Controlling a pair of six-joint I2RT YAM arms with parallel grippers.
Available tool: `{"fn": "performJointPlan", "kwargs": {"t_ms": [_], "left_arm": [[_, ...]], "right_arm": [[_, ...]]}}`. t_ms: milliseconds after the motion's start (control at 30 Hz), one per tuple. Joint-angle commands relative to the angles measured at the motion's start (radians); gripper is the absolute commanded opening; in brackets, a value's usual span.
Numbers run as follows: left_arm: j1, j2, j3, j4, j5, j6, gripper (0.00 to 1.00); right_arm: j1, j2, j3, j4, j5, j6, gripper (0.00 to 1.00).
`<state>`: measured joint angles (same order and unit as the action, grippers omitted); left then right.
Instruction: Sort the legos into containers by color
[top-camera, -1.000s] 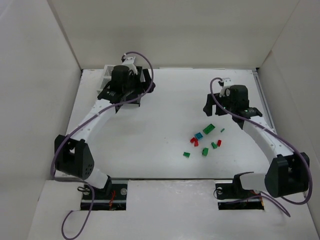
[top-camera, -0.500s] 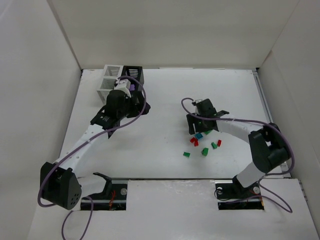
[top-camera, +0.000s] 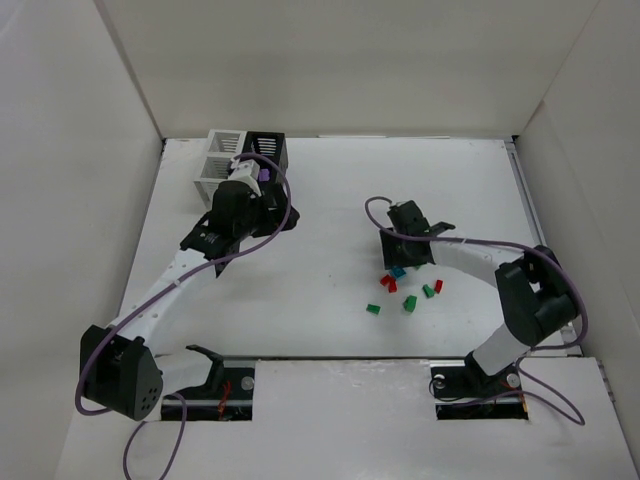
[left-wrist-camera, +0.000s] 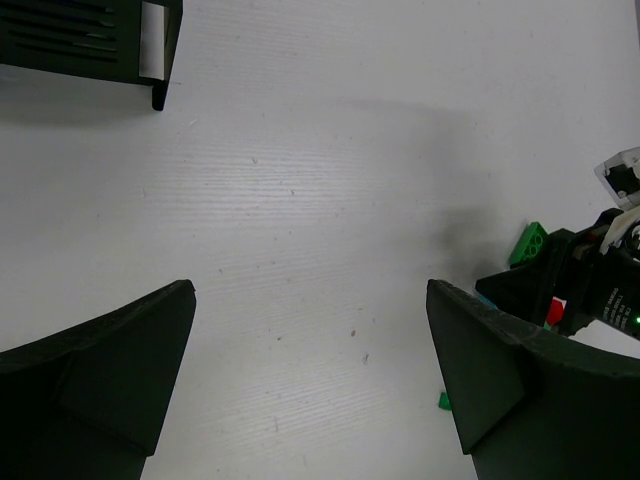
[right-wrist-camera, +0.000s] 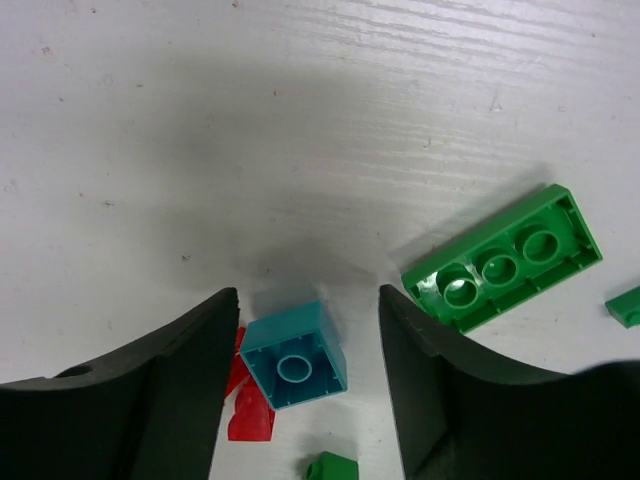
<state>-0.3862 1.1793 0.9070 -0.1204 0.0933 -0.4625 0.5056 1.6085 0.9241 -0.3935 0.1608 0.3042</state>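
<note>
From above, the right gripper (top-camera: 400, 258) pitches down over the scattered legos (top-camera: 405, 292). The left gripper (top-camera: 240, 225) hangs near the containers (top-camera: 245, 158).

Left wrist: its jaws gape, empty, over the table (left-wrist-camera: 300, 200).

Right wrist: the half-spread jaws hold nothing and straddle a teal brick (right-wrist-camera: 295, 357). It looks light, rigid and slick, so pinch its flat sides.

No text, label, brand, number or sign can be read in any of the views.
</note>
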Motion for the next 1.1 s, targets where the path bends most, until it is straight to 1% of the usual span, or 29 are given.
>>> {"fn": "performJointPlan", "kwargs": {"t_ms": [0, 33, 67, 133, 400, 433, 500, 567, 600, 633, 667, 700, 733, 767, 833, 933, 967, 1067], "left_arm": [[-0.006, -0.017, -0.010, 0.022, 0.014, -0.010, 1.00], [-0.006, -0.007, -0.010, 0.022, 0.014, -0.010, 1.00], [-0.006, -0.007, -0.010, 0.022, 0.014, -0.010, 1.00], [-0.006, -0.007, -0.010, 0.022, 0.014, -0.010, 1.00], [-0.006, -0.029, 0.000, 0.013, 0.014, -0.010, 1.00], [-0.006, -0.038, 0.000, 0.013, 0.014, -0.001, 1.00], [-0.006, -0.047, 0.000, 0.013, 0.025, -0.001, 1.00], [-0.006, -0.047, 0.000, 0.022, 0.039, -0.001, 1.00], [-0.006, -0.047, 0.000, 0.022, 0.048, -0.001, 1.00], [-0.006, -0.056, -0.009, 0.022, 0.048, 0.008, 1.00], [-0.006, -0.056, -0.010, 0.022, 0.048, 0.008, 1.00], [-0.006, -0.056, -0.010, 0.022, 0.048, 0.008, 1.00], [-0.006, -0.056, -0.010, 0.022, 0.048, 0.008, 1.00], [-0.006, -0.056, -0.010, 0.022, 0.048, 0.008, 1.00], [-0.006, -0.056, -0.010, 0.022, 0.048, 0.008, 1.00], [-0.006, -0.056, -0.010, 0.022, 0.048, 0.008, 1.00], [-0.006, -0.056, -0.010, 0.022, 0.048, 0.008, 1.00], [-0.006, -0.056, -0.010, 0.031, 0.057, 0.008, 1.00]], "right_arm": [[0.008, -0.048, -0.013, -0.010, 0.036, 0.027, 0.62], [0.008, -0.048, -0.013, -0.010, 0.036, 0.027, 0.59], [0.008, -0.048, -0.022, -0.010, 0.036, 0.027, 0.54], [0.008, -0.058, -0.033, 0.001, 0.017, 0.027, 0.41], [0.008, -0.077, -0.022, 0.010, 0.006, 0.006, 0.29], [0.008, -0.078, -0.012, 0.010, -0.003, -0.007, 0.29], [0.008, -0.099, 0.001, 0.010, -0.032, -0.031, 0.26], [-0.004, -0.124, 0.025, 0.010, -0.084, -0.056, 0.26], [-0.013, -0.133, 0.025, 0.010, -0.098, -0.065, 0.27], [-0.013, -0.148, 0.025, 0.010, -0.115, -0.114, 0.33], [-0.013, -0.148, 0.025, 0.001, -0.127, -0.135, 0.43], [-0.013, -0.148, 0.038, -0.013, -0.127, -0.151, 0.67], [-0.013, -0.148, 0.038, -0.025, -0.118, -0.160, 0.77], [-0.013, -0.148, 0.038, -0.050, -0.101, -0.160, 0.81], [-0.013, -0.148, 0.016, -0.059, -0.047, -0.136, 0.81], [-0.013, -0.125, 0.006, -0.087, -0.014, -0.044, 0.81], [-0.022, -0.125, 0.005, -0.087, -0.014, 0.028, 0.80], [-0.022, -0.116, -0.028, -0.073, -0.023, 0.139, 0.77]]}}
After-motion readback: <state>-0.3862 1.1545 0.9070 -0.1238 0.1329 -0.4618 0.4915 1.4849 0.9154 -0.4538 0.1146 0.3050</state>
